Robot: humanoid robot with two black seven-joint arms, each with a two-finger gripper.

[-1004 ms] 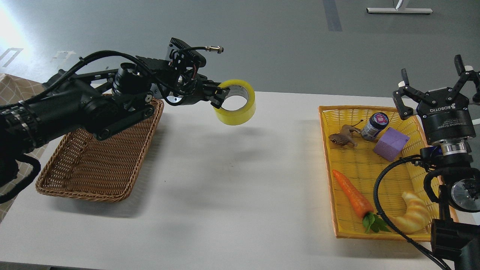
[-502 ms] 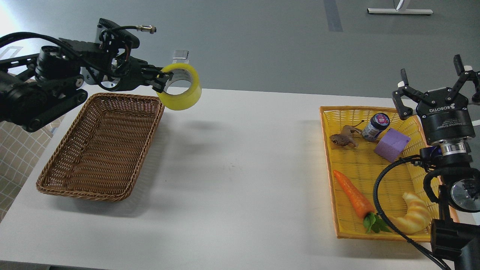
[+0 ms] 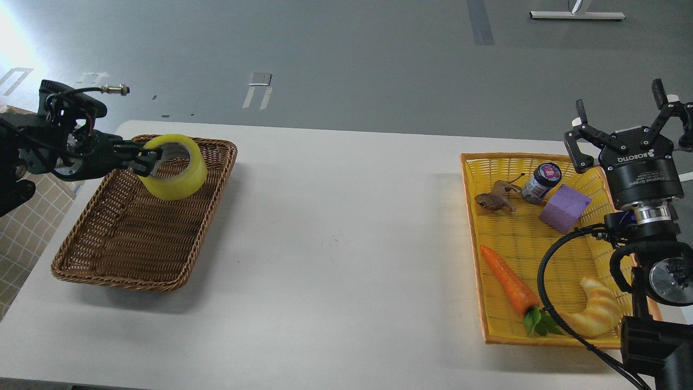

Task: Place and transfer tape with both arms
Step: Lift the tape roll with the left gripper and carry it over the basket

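The tape [image 3: 178,176], a wide translucent yellow roll with a grey-white core, hangs tilted over the far part of the brown wicker basket [image 3: 130,271]. My left gripper [image 3: 147,160] comes in from the left and is shut on the roll's near-left wall, holding it above the basket floor. My right gripper [image 3: 631,122] stands upright at the right edge, fingers spread open and empty, behind the far right corner of the yellow tray [image 3: 476,249].
The yellow tray holds a brown toy animal [image 3: 494,199], a small dark jar [image 3: 540,182], a purple block [image 3: 564,207], a carrot [image 3: 509,281] and a croissant [image 3: 597,310]. The right arm's cable [image 3: 544,271] loops over the tray. White table [image 3: 335,238] lies between basket and tray.
My left arm has swung left and down with the tape, from mid-table height above the centre to over the wicker basket. The right arm has stayed put.
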